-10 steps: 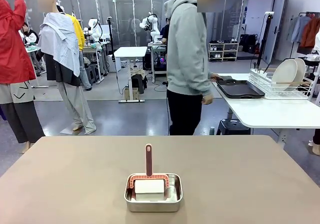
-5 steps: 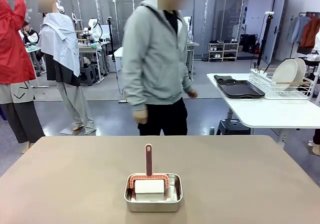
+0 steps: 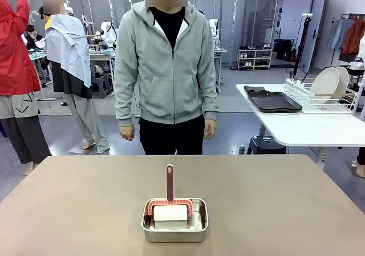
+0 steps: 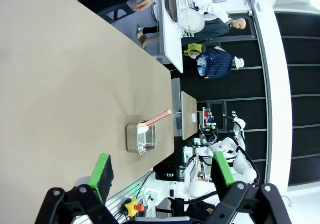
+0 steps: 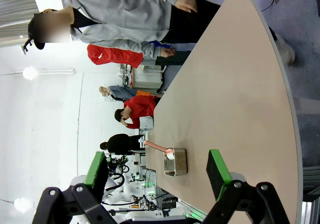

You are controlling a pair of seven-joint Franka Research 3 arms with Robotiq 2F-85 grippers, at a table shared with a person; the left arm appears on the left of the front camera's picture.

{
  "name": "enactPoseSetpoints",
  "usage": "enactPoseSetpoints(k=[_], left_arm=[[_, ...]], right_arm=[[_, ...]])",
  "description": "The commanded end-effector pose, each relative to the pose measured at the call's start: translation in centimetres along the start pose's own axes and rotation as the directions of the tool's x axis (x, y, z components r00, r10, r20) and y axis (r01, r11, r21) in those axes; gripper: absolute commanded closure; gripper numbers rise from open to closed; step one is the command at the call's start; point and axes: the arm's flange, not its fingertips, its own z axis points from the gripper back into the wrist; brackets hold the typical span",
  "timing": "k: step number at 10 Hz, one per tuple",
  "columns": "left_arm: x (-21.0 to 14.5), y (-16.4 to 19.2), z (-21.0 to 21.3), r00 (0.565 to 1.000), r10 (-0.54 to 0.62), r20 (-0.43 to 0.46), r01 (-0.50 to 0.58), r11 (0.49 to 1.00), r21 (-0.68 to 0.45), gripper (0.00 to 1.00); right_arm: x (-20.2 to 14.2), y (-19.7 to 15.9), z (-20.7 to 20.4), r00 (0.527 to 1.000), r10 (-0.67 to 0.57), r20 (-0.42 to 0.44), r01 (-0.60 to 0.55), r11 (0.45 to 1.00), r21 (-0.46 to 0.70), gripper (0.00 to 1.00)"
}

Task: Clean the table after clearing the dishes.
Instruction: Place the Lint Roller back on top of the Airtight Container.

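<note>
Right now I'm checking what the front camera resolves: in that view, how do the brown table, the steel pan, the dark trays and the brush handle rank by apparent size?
Largest to smallest:
1. brown table
2. steel pan, though it sits nearer than the trays
3. dark trays
4. brush handle

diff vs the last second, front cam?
The person left the white side table, walked to the far edge of the brown table and now faces it, hands down and empty. Steel pan with the red-handled tool, and trays by the dish rack, unmoved.
</note>
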Motion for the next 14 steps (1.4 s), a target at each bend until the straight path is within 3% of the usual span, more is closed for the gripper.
enactPoseSetpoints(k=[1, 14], left_arm=[[-0.15, -0.29, 0.29, 1.0, -0.012, 0.007, 0.012, 1.0, -0.013, 0.0], [-0.15, -0.29, 0.29, 1.0, -0.012, 0.007, 0.012, 1.0, -0.013, 0.0]], right_arm=[[-0.37, 0.24, 0.17, 1.0, 0.007, -0.011, -0.007, 1.0, -0.009, 0.0], [-0.37, 0.24, 0.17, 1.0, 0.007, -0.011, -0.007, 1.0, -0.009, 0.0]])
